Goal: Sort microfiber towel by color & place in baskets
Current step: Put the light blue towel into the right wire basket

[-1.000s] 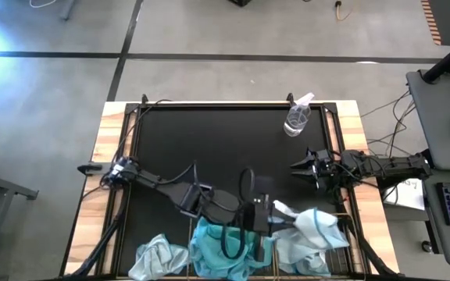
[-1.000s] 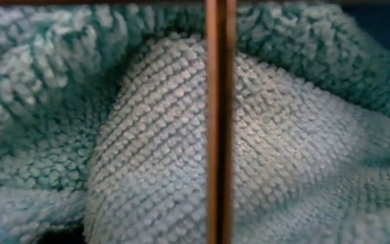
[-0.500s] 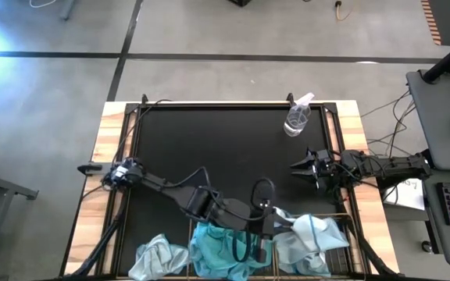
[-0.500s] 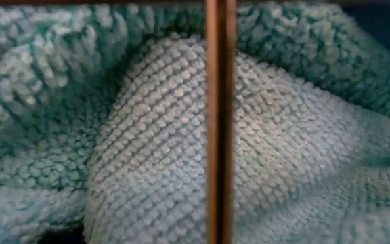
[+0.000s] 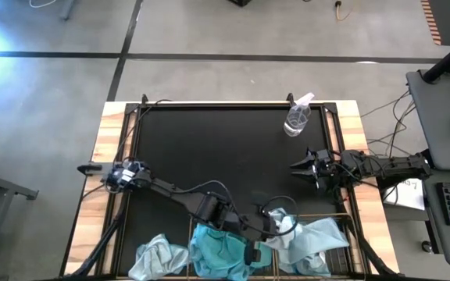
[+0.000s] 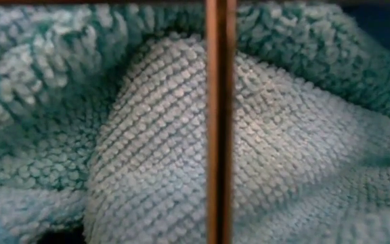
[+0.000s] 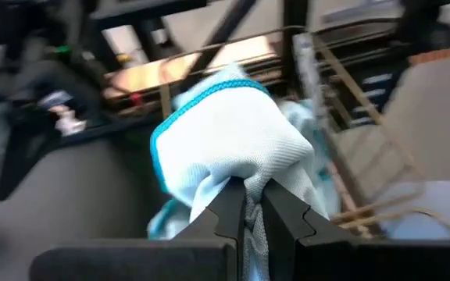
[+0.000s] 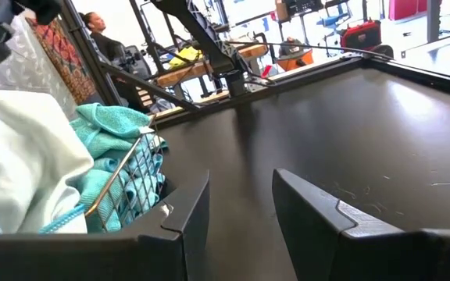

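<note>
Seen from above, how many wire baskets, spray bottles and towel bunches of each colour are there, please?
Wire baskets: 2
Spray bottle: 1
Pale towel bunches: 2
Turquoise towel bunch: 1
Total: 6

Pale towel [image 7: 233, 140] over right basket [image 5: 342, 222], turq towels [image 5: 221, 254] in left

Over the last second we see the left pincer [image 5: 266, 240] sink from above the basket rims toward the lower centre of the high view, between the two baskets. Its arm's elbow has slid lower and rightward. The pale towel [image 5: 312, 236] it grips has settled lower into the right basket [image 5: 348, 243], its bunched peak flattened.
</note>
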Robot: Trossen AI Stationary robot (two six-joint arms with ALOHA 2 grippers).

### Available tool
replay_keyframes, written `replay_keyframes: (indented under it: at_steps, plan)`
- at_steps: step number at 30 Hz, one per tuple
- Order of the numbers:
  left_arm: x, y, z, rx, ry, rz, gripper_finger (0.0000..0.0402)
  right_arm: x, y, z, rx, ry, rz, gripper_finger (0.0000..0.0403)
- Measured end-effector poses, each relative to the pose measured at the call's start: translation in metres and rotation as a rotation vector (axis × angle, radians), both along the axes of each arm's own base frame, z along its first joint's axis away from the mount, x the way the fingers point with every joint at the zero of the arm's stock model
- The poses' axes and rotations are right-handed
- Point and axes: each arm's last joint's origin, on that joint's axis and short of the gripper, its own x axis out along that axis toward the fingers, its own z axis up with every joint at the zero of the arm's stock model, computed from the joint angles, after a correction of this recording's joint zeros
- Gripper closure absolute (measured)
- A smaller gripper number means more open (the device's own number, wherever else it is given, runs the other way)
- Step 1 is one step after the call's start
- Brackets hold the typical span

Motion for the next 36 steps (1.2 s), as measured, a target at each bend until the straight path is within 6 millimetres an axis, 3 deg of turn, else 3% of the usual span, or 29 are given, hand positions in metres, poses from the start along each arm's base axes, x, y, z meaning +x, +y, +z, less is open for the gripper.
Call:
replay_keyframes:
  at_steps: [8,24,28,36]
  plan:
    - [0.002,-0.005,0.005,-0.083,-0.036,-0.134,0.0386,0.000,0.000,0.000,0.000,0.000,0.000,0.0268]
    - [0.012,0.003,0.026,-0.131,-0.232,-0.192,0.0270,0.000,0.000,0.000,0.000,0.000,0.000,0.0268]
    - [0.007,0.005,0.024,-0.106,-0.158,-0.191,0.0267,0.000,0.000,0.000,0.006,0.000,0.000,0.0268]
    - [-0.018,0.011,0.002,-0.098,0.214,-0.110,0.0271,0.000,0.000,0.000,0.114,0.005,-0.006,0.0268]
